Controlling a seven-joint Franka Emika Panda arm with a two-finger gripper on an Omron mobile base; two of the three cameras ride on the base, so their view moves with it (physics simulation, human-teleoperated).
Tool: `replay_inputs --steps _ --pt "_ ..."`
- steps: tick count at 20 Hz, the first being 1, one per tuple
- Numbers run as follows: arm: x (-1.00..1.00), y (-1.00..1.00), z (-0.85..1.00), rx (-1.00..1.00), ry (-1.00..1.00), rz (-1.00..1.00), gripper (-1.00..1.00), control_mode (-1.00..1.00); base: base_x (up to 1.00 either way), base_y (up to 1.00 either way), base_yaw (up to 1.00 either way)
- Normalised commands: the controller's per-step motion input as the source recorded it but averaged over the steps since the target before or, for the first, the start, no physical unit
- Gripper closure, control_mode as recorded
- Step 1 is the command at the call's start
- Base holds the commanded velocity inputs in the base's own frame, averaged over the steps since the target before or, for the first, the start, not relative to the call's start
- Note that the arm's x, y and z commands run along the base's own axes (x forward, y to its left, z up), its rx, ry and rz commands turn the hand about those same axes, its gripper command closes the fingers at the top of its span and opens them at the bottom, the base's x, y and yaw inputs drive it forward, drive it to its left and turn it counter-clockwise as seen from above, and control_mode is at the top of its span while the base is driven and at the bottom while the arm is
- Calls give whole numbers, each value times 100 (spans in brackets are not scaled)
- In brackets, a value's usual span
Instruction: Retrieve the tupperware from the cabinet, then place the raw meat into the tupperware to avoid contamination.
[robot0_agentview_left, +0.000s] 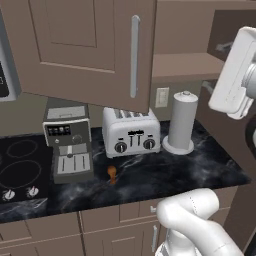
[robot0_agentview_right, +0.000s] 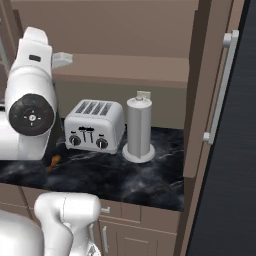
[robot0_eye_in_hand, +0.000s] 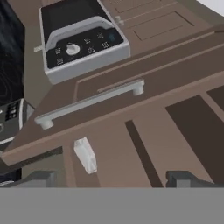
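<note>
The cabinet stands open, its left door (robot0_agentview_left: 85, 45) swung out and its plain inner shelf (robot0_agentview_left: 185, 65) bare in the middle. The tupperware (robot0_agentview_right: 62, 59), small and white, sits on that shelf (robot0_agentview_right: 125, 70) and peeks out beside my raised arm; it also shows as a pale shape (robot0_agentview_left: 222, 47) between my fingers in the hand view. The raw meat (robot0_agentview_left: 112, 173), a tiny orange-brown drumstick, lies on the dark counter in front of the toaster (robot0_agentview_left: 131, 132); it is also by my arm (robot0_agentview_right: 54, 161). My gripper (robot0_eye_in_hand: 113, 178) is open and empty, facing the door's bar handle (robot0_eye_in_hand: 87, 103).
A tall grey cylinder (robot0_agentview_left: 181, 122) stands right of the toaster. A coffee machine (robot0_agentview_left: 67, 140) and a black cooktop (robot0_agentview_left: 22, 167) lie to the left. The right cabinet door (robot0_agentview_right: 210, 100) juts out at the counter's right end. Lower drawers run under the counter.
</note>
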Motion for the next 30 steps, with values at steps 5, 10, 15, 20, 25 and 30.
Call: replay_inputs --steps 5,10,15,20,25,30 --pt "5 0 -3 0 0 9 -100 -100 0 0 0" --pt "4 6 -4 0 -1 10 -100 -100 0 0 0" --pt "1 19 -2 -1 -1 7 -100 -100 0 0 0" --pt "1 30 -4 -2 -2 3 -100 -100 0 0 0" --pt "11 23 -6 -2 0 0 -100 -100 0 0 0" --pt "17 1 -5 -2 0 0 -100 -100 0 0 0"
